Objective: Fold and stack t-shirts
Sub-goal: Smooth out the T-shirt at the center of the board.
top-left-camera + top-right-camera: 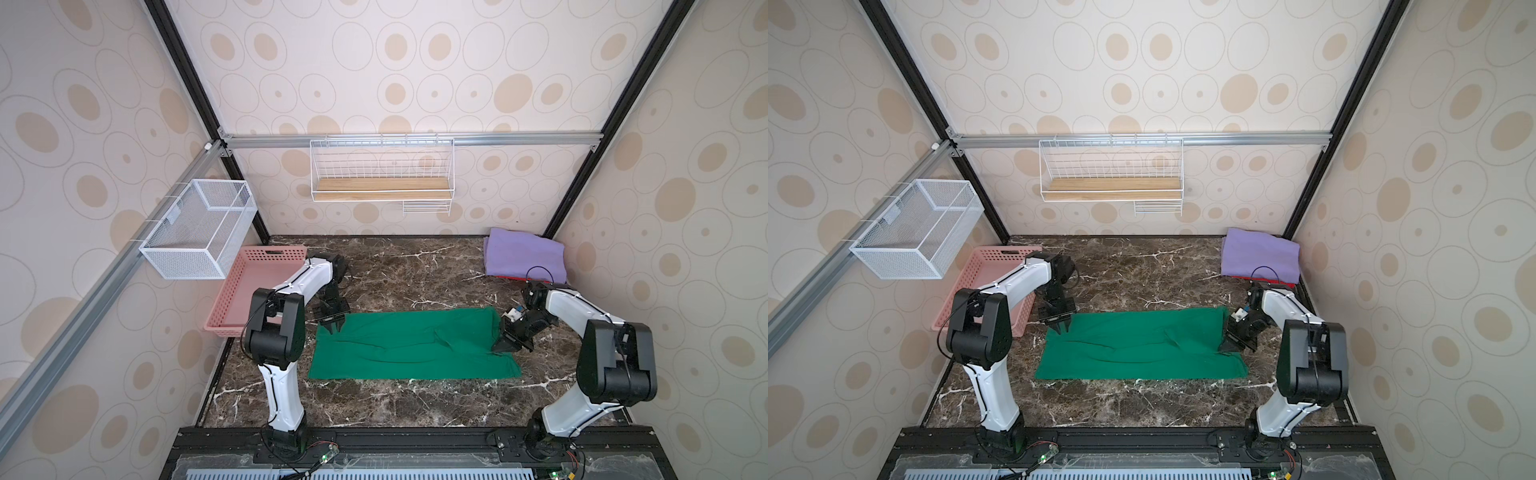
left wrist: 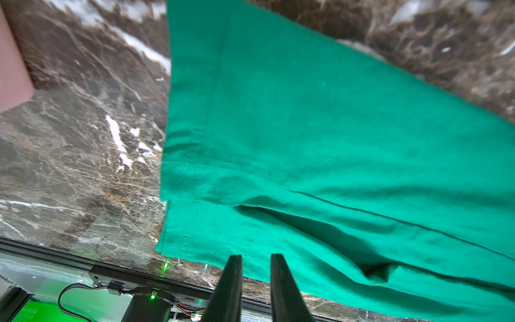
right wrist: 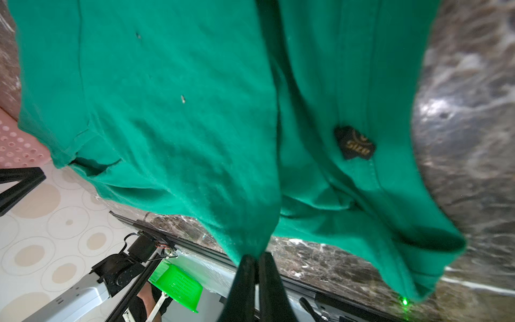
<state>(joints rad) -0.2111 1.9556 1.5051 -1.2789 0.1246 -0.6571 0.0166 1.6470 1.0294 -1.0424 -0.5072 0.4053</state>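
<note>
Green cloth takes up the middle of the dark marble table (image 1: 415,270): the green t-shirt (image 1: 411,349) lies as a long folded strip running from one arm to the other, seen the same way in both top views (image 1: 1142,349). It is mostly flat, with a few creases near its centre.

At the strip's far corner on the left side stands the left gripper (image 1: 333,328), pointing down onto the edge of the cloth. From its wrist camera the left gripper (image 2: 256,256) has its two dark fingers a little apart, with nothing between them, and the shirt (image 2: 306,125) spreads out just beyond the tips.

At the opposite end, the right gripper (image 1: 500,347) meets the shirt's short edge. In its wrist view the right gripper (image 3: 255,256) has its fingers almost pressed together, and the green fabric (image 3: 167,111) draws up to a peak right at the tips, so it is pinching a bit of the cloth and holding that end off the table. A small dark label (image 3: 355,143) shows on the shirt there.

In the far right corner, well apart from the green one, the lavender t-shirt (image 1: 523,253) sits folded on top of the red t-shirt (image 1: 511,277), of which only a thin edge shows. A pink basket (image 1: 272,251) stands beside the left arm.
</note>
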